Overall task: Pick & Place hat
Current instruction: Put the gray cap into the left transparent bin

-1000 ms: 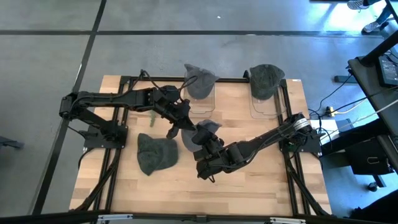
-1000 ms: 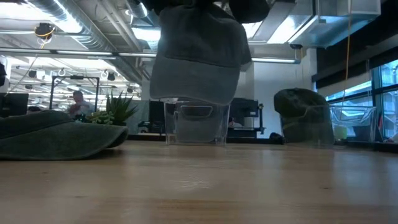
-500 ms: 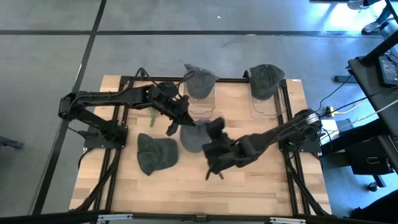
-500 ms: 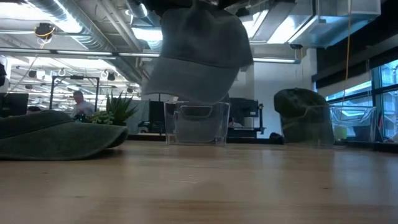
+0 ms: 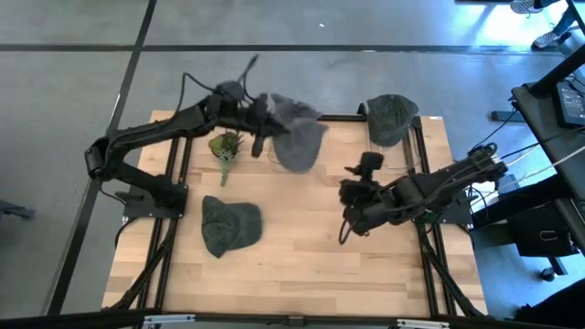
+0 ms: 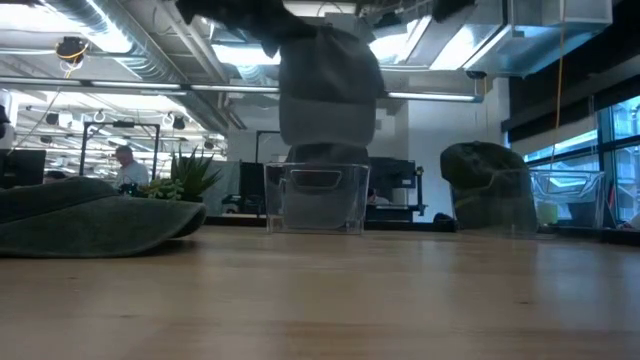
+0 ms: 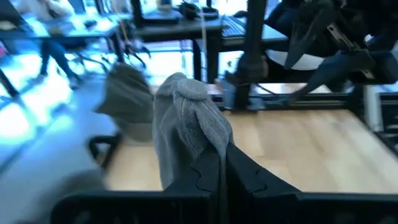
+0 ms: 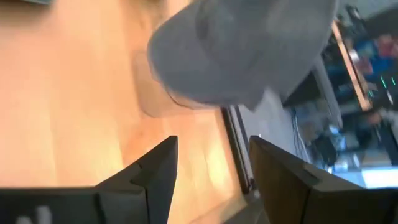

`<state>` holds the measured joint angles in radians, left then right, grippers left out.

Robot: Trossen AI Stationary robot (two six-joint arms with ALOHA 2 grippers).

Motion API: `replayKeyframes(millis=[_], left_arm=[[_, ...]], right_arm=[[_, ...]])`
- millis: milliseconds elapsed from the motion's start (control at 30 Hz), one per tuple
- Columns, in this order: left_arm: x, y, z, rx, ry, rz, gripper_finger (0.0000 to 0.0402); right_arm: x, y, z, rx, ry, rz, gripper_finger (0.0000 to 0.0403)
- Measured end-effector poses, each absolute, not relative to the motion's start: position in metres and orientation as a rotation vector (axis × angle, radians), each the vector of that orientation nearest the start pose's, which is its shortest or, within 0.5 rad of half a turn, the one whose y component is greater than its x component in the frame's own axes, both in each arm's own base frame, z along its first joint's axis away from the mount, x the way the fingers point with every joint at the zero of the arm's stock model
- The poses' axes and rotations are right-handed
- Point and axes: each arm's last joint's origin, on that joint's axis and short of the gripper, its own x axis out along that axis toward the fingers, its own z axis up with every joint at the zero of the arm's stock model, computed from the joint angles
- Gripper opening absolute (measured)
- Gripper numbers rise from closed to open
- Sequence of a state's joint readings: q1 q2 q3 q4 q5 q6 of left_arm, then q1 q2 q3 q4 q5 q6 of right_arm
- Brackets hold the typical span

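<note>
My left gripper (image 5: 263,130) is at the table's far edge, shut on a grey hat (image 5: 297,144). The hat hangs high above a clear stand (image 6: 315,200) in the low view (image 6: 330,90). A second grey hat (image 5: 291,108) lies just behind it on that stand. My right gripper (image 5: 364,167) is open and empty right of the table's middle, apart from the hat; its wrist view shows the hat (image 8: 242,43) beyond the fingers. A dark green hat (image 5: 228,225) lies on the table at the near left. My left gripper pinches a bunched fold of the grey hat's cloth (image 7: 200,134) between its two shut fingers. The fingers come at it about level from the table's left. The hat is lifted clear of the table and hangs slack below and beyond the fingers.
A green hat (image 5: 391,117) sits on a second clear stand (image 6: 495,205) at the far right. A small green plant (image 5: 224,148) stands at the far left, under my left arm. A black frame (image 5: 420,137) runs along the table's edges. Bare wood lies in the near half.
My left gripper has gone up and toward the table's far edge with the grey hat, which has moved from over the table's middle to above the far clear stand and now hangs narrower. My right gripper has drawn away from the hat toward the table's right edge.
</note>
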<state>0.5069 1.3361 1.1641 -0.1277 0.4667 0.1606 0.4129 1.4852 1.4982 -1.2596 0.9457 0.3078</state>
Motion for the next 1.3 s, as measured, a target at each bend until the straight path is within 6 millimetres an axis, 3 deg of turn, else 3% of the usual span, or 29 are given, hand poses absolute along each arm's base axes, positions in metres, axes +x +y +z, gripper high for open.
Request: replayKeyframes(millis=[100, 233, 500, 733, 967, 1300], left_arm=[[0.264, 0.155, 0.348, 0.054, 0.237, 0.040, 0.0004], [0.266, 0.175, 0.331, 0.079, 0.231, 0.030, 0.0004], [0.269, 0.215, 0.294, 0.060, 0.292, 0.011, 0.0004], [0.269, 0.247, 0.265, 0.090, 0.319, 0.064, 0.0004], [0.268, 0.263, 0.245, 0.083, 0.362, 0.108, 0.0007], [0.263, 0.267, 0.248, 0.054, 0.436, 0.351, 0.0032]], right_arm=[[0.239, 0.079, 0.330, -0.452, 0.873, -0.656, 0.0197], [0.224, 0.072, 0.301, -0.393, 0.818, -0.718, 0.0197], [0.216, 0.066, 0.261, -0.351, 0.762, -0.727, 0.0197], [0.215, 0.066, 0.258, -0.339, 0.729, -0.766, 0.0197], [0.215, 0.065, 0.259, -0.364, 0.700, -0.799, 0.0197], [0.215, 0.065, 0.259, -0.364, 0.696, -0.802, 0.0197]])
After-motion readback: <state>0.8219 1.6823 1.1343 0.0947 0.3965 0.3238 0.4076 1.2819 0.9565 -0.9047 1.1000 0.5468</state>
